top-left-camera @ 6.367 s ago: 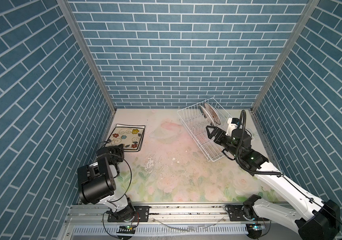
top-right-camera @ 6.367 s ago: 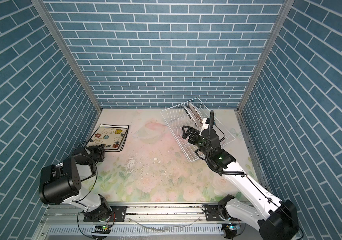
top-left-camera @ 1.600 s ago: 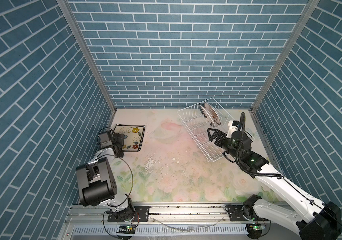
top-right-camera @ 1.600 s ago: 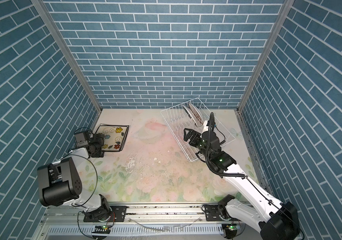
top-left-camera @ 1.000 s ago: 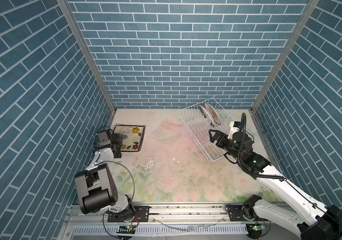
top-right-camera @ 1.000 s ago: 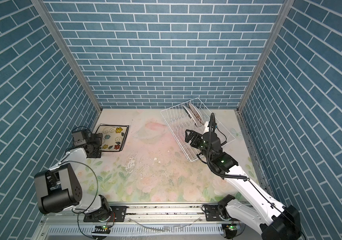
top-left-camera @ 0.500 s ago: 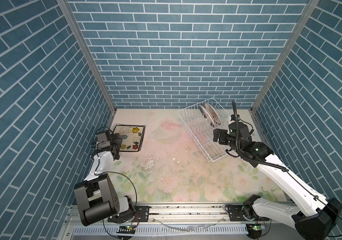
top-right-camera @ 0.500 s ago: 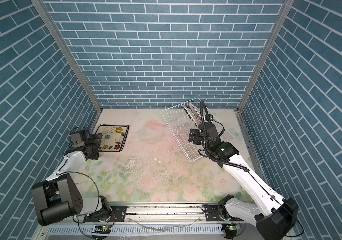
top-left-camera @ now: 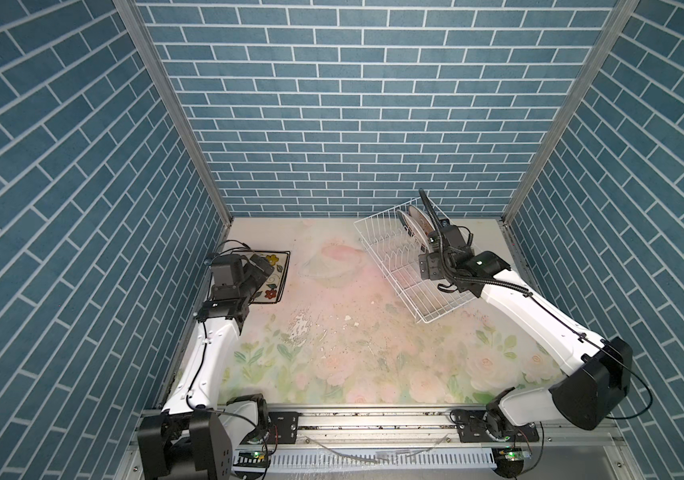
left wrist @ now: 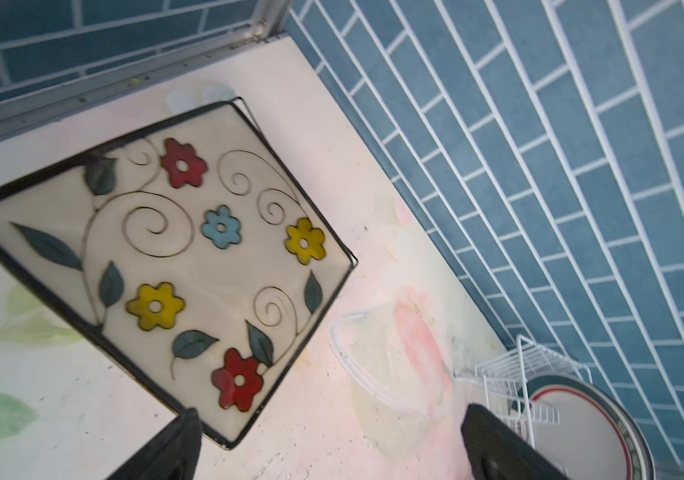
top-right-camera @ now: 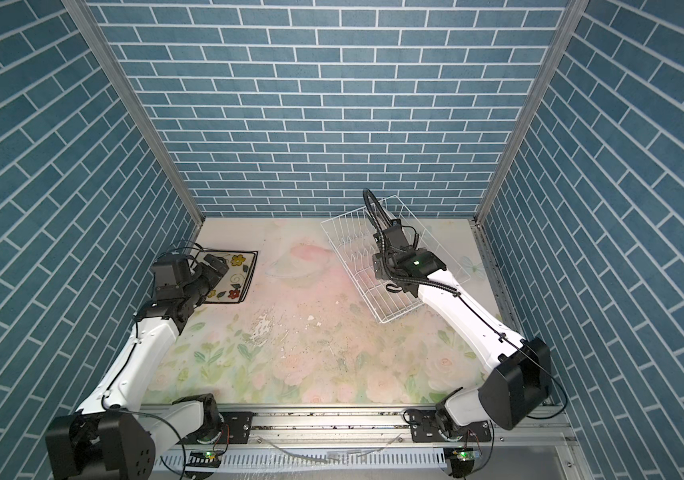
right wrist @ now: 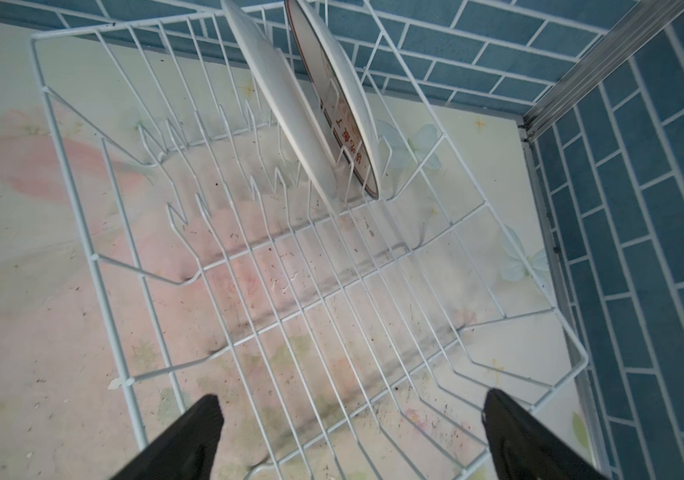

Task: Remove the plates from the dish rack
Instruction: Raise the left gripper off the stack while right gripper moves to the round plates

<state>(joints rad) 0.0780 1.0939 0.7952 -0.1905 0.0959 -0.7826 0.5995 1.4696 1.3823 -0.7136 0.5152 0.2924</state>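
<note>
Ahead of the right claw (right wrist: 352, 409): two round plates (right wrist: 290, 112) on edge between prongs at the far end of the dish rack (right wrist: 95, 257), leaning, close together.
Right claw: spread wide, empty, over the bare near half of the rack.
Below the left claw (left wrist: 332, 417): square flowered plate (left wrist: 165, 249), flat on the desk (left wrist: 323, 137), out of the rack.
Left claw: spread wide, empty, above one corner of that plate.
Handling: probably stiff, glazed and slippery, breakable, not heavy.
Hold: top rim of the nearer round plate, one finger on each face; straight up, clear of prongs and neighbour.
</note>
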